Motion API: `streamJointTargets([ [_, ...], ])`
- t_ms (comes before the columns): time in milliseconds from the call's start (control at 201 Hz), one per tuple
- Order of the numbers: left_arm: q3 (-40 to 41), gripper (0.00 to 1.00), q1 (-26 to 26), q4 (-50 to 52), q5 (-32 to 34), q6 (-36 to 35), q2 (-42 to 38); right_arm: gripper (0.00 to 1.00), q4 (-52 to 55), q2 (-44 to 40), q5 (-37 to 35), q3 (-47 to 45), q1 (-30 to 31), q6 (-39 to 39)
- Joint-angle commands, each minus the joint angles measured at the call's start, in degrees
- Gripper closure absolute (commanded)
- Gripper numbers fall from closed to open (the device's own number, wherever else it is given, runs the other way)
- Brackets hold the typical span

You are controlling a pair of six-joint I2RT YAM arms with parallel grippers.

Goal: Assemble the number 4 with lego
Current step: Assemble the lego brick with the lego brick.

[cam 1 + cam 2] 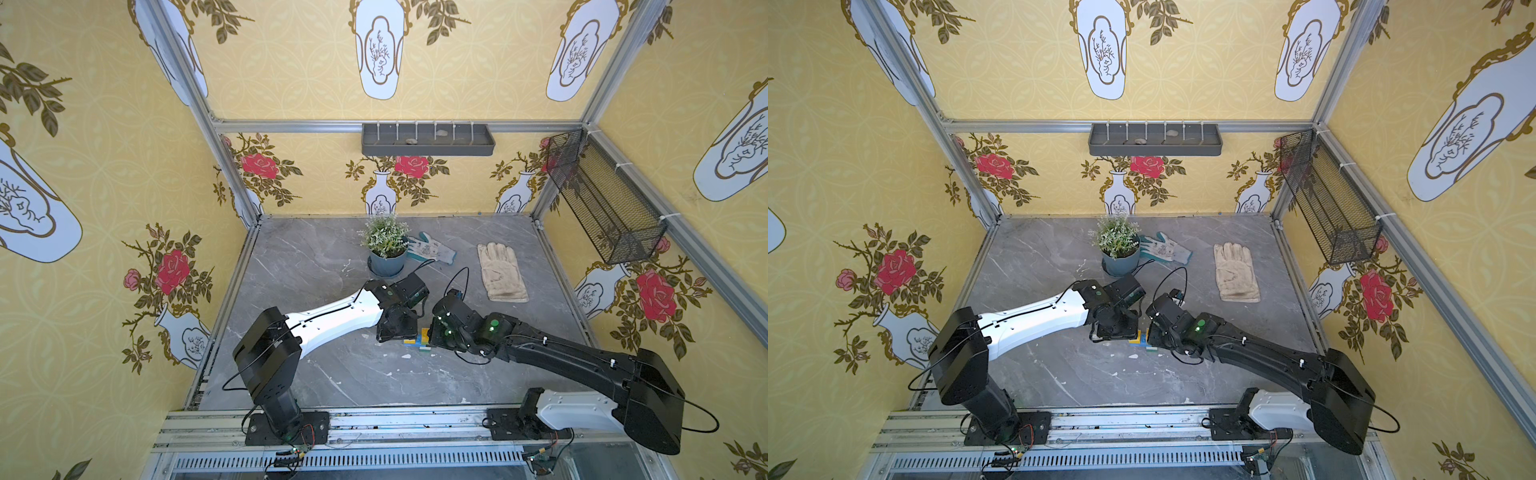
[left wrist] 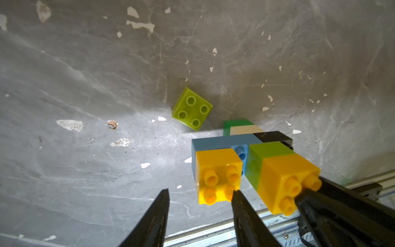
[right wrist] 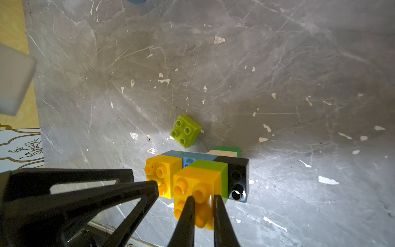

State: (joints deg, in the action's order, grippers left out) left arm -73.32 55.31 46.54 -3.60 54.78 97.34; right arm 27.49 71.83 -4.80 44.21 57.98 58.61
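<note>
The number 4 (image 1: 417, 337) is upright between both grippers, also in a top view (image 1: 1140, 337). Its blue crossbar (image 2: 213, 143) carries one prong that is a single yellow brick (image 2: 218, 171) and one prong of lime and yellow (image 2: 286, 177). A black, white and green stem (image 2: 243, 130) runs off the bar. A loose lime brick (image 2: 192, 111) sits studs-up just beyond it. My left gripper (image 2: 200, 191) is open, one finger touching the single yellow brick's studs. My right gripper (image 3: 204, 200) is shut, its tips against the studded end of the lime-and-yellow prong (image 3: 198, 188).
A potted plant (image 1: 384, 249) and two gloves (image 1: 432, 248) (image 1: 500, 272) lie toward the back of the table. A black wire basket (image 1: 602, 199) hangs on the right wall and a grey tray (image 1: 428, 139) on the back wall. The metal rail (image 1: 374, 419) borders the front edge.
</note>
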Motion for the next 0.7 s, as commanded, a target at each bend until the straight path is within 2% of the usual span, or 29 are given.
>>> streamJointTargets([
  [0, 0.65, 0.47, -0.01, -1.25, -0.46, 0.67, -1.08, 0.98, 13.82, 1.82, 0.14, -2.1, -0.14, -0.47],
  [164, 1.42, 0.45, -0.18, -2.01, -1.13, 0.37, 0.03, 0.98, 13.82, 2.02, 0.06, -1.84, -0.25, -0.6],
  [538, 1.49, 0.49, -0.09, -2.3, -1.94, 0.24, 0.97, 0.98, 13.91, 1.83, 0.13, -2.19, -0.31, -0.44],
  [692, -0.06, 0.42, -0.2, -0.63, 0.77, 0.51, -2.91, 0.98, 13.98, 1.93, 0.09, -1.47, -0.27, -0.86],
])
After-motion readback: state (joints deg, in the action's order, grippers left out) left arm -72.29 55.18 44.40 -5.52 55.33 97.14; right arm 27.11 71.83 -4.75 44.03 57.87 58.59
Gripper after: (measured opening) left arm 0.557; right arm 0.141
